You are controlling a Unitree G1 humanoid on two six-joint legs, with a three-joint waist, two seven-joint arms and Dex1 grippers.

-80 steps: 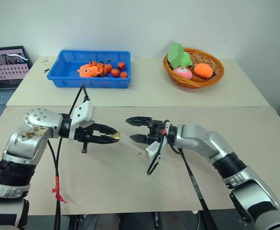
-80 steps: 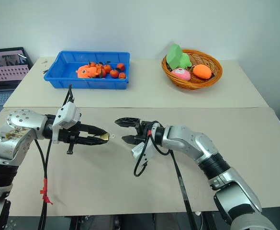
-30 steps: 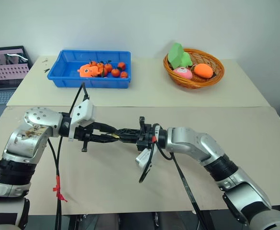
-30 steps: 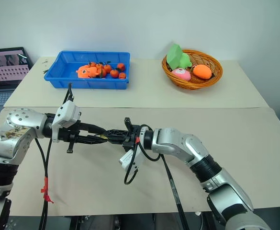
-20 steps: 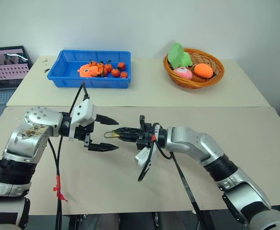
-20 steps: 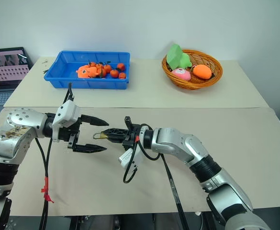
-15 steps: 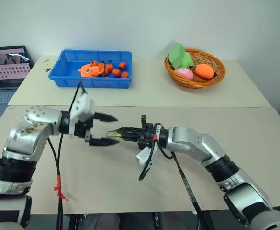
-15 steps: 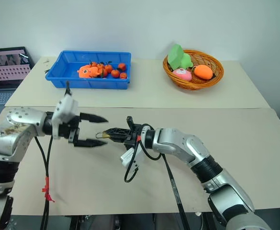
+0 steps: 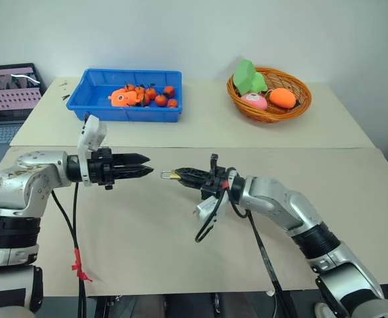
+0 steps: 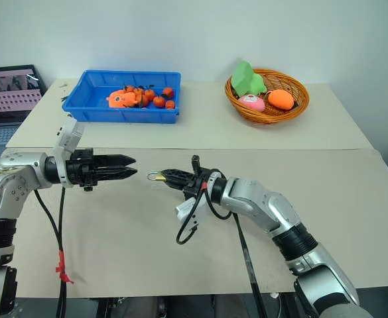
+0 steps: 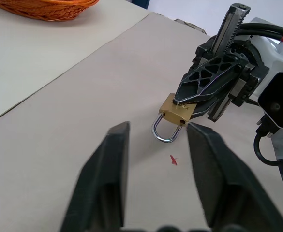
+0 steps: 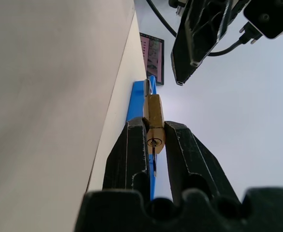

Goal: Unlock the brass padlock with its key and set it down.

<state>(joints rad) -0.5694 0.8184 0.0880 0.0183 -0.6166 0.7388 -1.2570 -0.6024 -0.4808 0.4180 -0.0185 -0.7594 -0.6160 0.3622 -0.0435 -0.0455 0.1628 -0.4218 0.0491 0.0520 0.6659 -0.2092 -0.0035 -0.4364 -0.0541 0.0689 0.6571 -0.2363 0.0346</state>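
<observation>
Pointing toward the middle of the table (image 9: 180, 265), the left gripper (image 9: 145, 173) hung above the tan surface with its two black fingers (image 11: 110, 179) close together but parted by a narrow gap, grasping nothing. Just beyond their tips, across a short stretch of open air, sat the brass padlock (image 9: 173, 176), apart from those fingers and untouched by them. The right gripper (image 9: 178, 176) pinched the padlock's gold body between its fingertips (image 12: 137, 145), clenched tight on either flat side, with the silver shackle (image 11: 164, 133) sticking out past the tips toward the left gripper. In the right wrist view the keyhole end (image 12: 154, 142) faced back between the fingers. The padlock was held up off the table.
</observation>
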